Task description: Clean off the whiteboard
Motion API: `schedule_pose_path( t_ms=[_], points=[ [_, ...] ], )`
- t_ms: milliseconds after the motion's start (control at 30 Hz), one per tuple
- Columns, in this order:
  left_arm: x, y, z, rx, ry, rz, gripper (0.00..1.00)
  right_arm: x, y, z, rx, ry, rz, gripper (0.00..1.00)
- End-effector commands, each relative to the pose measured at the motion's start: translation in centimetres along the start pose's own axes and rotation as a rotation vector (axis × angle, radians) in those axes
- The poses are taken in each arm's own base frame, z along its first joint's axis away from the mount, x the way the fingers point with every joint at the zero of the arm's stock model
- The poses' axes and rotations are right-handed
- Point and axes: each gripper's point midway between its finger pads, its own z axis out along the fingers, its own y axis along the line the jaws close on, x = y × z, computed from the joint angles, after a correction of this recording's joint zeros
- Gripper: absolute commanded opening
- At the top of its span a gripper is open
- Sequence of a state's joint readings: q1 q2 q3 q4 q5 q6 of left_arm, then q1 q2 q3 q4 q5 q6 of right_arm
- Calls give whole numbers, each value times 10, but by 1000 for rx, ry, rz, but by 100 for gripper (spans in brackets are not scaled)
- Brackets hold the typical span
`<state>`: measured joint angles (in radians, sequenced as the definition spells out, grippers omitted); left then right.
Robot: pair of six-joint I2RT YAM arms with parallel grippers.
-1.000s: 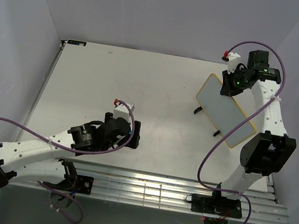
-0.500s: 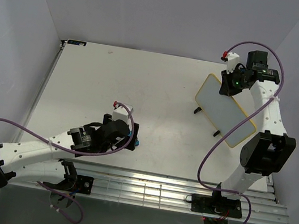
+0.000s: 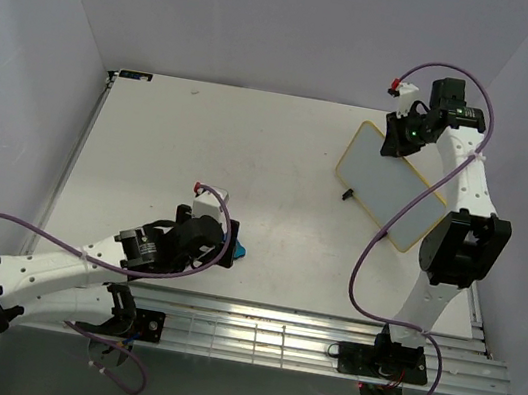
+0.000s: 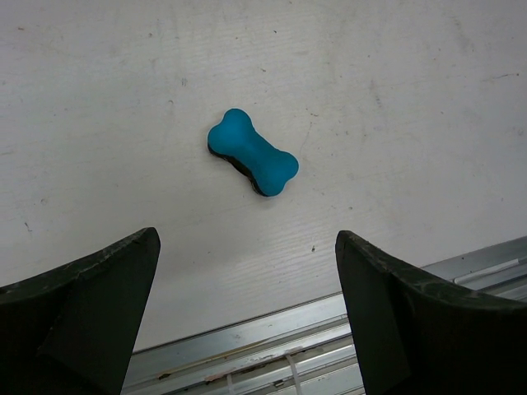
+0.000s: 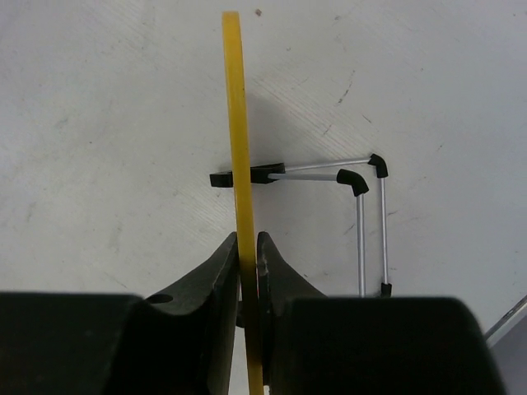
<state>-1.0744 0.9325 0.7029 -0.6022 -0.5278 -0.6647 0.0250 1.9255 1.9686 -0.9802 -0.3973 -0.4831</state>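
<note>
The whiteboard (image 3: 392, 187), white with a thin yellow frame, stands at the back right of the table on small black feet. Its face shows no marks in the top view. My right gripper (image 3: 395, 143) is shut on its top edge; the right wrist view shows the yellow frame (image 5: 240, 148) edge-on, pinched between the black fingers (image 5: 216, 271). The teal bone-shaped eraser (image 3: 238, 250) lies flat on the table near the front. My left gripper (image 3: 226, 240) hovers above it, open and empty; the eraser (image 4: 251, 152) lies beyond the wide-apart fingertips.
The board's wire stand (image 5: 366, 214) with black elbows rests on the table behind the board. A metal slotted rail (image 3: 301, 341) runs along the table's front edge. Grey walls enclose the table on three sides.
My left gripper has moved only slightly, still hovering above the teal eraser on the table. My right gripper has shifted the whiteboard a little left and back, turning it.
</note>
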Motion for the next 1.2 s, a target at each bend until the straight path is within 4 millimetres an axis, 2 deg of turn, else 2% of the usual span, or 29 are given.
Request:
schedule_pose_path(
  t_ms=[0,100,267,333,433,633,667,700,800,900,1067,1167],
  points=[
    [-6,3,-1,-12,-28,-14,98,15,-27,4,121,62,32,21],
    [-8,2,-2,-3,-30,-15,98,0,-32,3,131,18,32,29],
    [-7,2,-5,7,-33,-25,98,13,-50,14,207,83,59,39],
    [-7,2,-6,15,-36,-27,98,19,-61,15,257,106,70,40],
    [-7,1,-6,22,-34,-27,98,17,-69,20,280,108,69,46],
    [-3,1,-6,27,-21,-23,98,20,-83,24,330,131,72,50],
    [-3,1,-6,25,-21,-20,98,21,-84,24,335,136,67,53],
    [-4,1,-6,28,-22,-23,98,22,-86,24,347,141,65,60],
    [-5,0,-6,30,-25,-24,98,26,-85,24,343,158,58,66],
    [-4,-1,-6,33,-22,-21,98,27,-88,20,363,165,56,77],
    [-3,-1,-6,32,-21,-22,98,24,-94,7,428,153,48,87],
    [-5,2,-5,16,-30,-27,98,19,-96,-3,452,138,48,98]
  ],
)
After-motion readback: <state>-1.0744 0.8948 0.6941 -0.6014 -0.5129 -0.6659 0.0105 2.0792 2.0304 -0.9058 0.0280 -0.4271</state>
